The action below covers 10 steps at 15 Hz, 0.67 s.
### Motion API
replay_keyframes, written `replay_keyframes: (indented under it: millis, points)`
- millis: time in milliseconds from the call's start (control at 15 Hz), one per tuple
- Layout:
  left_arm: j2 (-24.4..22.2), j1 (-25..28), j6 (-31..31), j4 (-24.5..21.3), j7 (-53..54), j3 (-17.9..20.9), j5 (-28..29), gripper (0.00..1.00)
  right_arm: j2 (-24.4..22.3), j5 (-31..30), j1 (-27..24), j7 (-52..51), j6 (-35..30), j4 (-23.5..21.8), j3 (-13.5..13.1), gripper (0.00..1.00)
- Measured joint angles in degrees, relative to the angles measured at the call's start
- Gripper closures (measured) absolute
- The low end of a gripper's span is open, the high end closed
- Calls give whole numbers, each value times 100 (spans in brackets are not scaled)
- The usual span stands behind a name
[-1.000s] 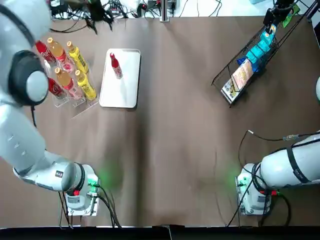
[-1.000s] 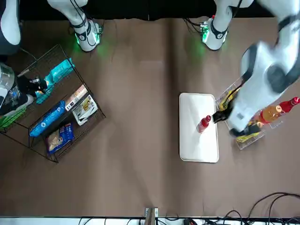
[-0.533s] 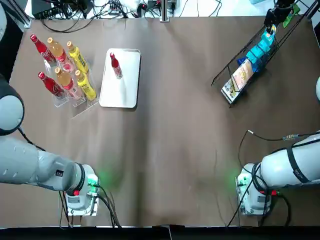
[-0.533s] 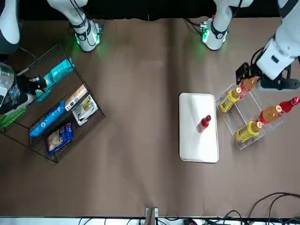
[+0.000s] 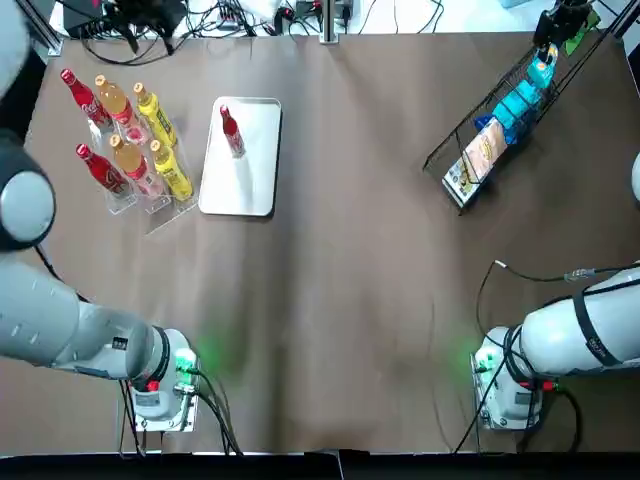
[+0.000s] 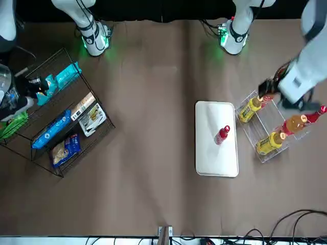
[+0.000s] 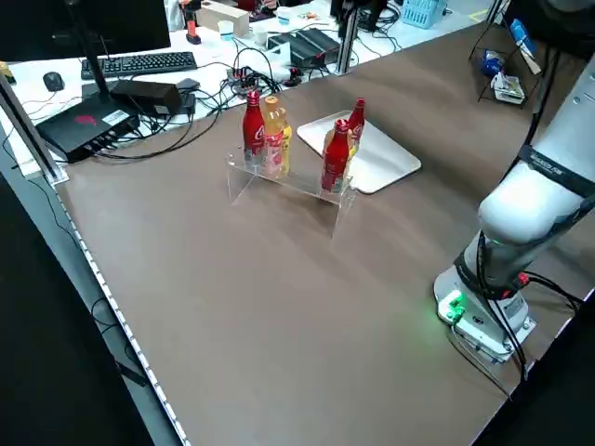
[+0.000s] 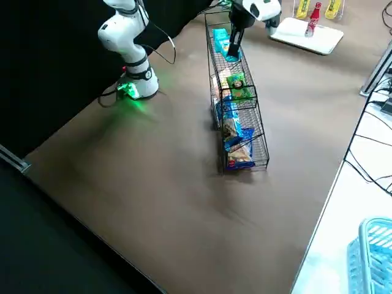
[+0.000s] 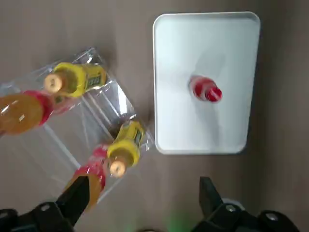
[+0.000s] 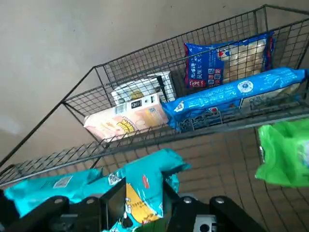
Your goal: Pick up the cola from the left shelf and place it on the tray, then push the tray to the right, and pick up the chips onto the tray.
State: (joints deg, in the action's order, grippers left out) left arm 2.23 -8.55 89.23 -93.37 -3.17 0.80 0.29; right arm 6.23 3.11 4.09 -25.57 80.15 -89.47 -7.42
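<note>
- Black fingers [image 9: 77, 200] of the left gripper [image 9: 145, 186] stand wide apart with nothing between them. The gripper hangs high over the robot-side end of the clear acrylic bottle rack [image 9: 91, 130] at the table's far left.
- Well apart from those fingers, the red cola bottle [image 9: 206, 90] stands upright on the white rectangular tray [image 9: 203, 133], which lies just right of the rack.
- The right gripper [image 10: 142, 200] is at the far right of the table, and its fingers [image 10: 116, 205] are pinched on a teal chip bag [image 10: 145, 183] at the far end of the black wire basket [image 10: 96, 72].
- The left wrist view shows the cola only as a red cap from above. The left side view shows its full height [image 7: 357, 116], along with two red bottles [image 7: 253, 130] in the rack.
- The right wrist view shows what the basket holds: blue packets [image 10: 227, 94], a pale orange box [image 10: 125, 121] and a green bag [image 10: 285, 154]. The top view shows these only partly, at a slant.
- The front view shows the teal bag [image 6: 48, 81] raised beside the right gripper [image 6: 28, 88].
</note>
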Motion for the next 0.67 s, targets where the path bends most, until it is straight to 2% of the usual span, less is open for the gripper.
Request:
replay_keyframes:
  millis: [200, 267, 467, 667]
  points:
    - [778, -1, 1093, -431, -95, -2, 0, 0, -1, 11, 17, 0, -332, 340, 3, 72]
    - [1353, -1, 1724, -609, -210, -3, 0, 0, -4, 40, 30, 9, -452, 543, 11, 72]
    - [2123, 0, 2344, -714, -321, -3, 0, 1, -33, 83, 215, 494, -490, 668, 27, 72]
    - [2769, 8, 2898, -731, -331, -2, 0, 4, -50, 94, 687, 1386, -491, 681, 55, 72]
